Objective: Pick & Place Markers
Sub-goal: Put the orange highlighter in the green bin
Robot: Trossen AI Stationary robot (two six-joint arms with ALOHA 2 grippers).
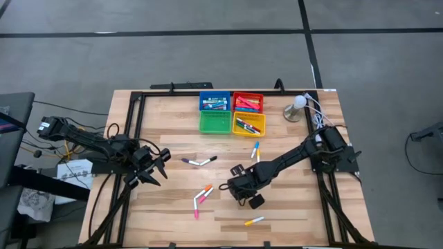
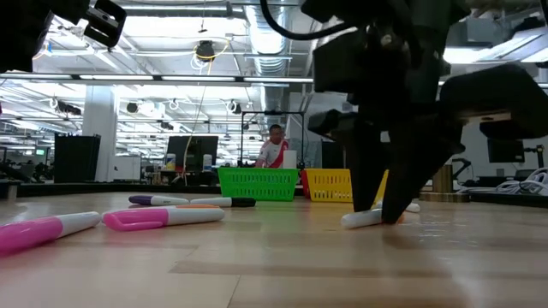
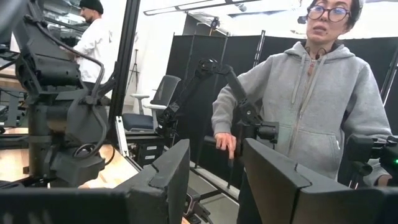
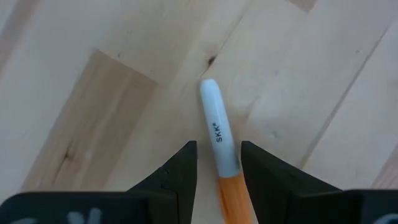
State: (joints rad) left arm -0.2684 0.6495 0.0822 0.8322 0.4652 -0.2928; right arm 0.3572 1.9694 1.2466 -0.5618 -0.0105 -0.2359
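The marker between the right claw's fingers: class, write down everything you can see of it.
The marker is a thin pen with a white barrel, rounded at its end, printed "SKK", and an orange cap end. It looks like plastic. It lies flat on the wooden table, pointing away from the right claw, whose open dark fingers sit either side of it, apparently not yet pressing. In the low view the claw stands over it.

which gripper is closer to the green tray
Right. The right gripper sits below the green tray, slightly toward the right side; the left gripper is farther off, out to its left.
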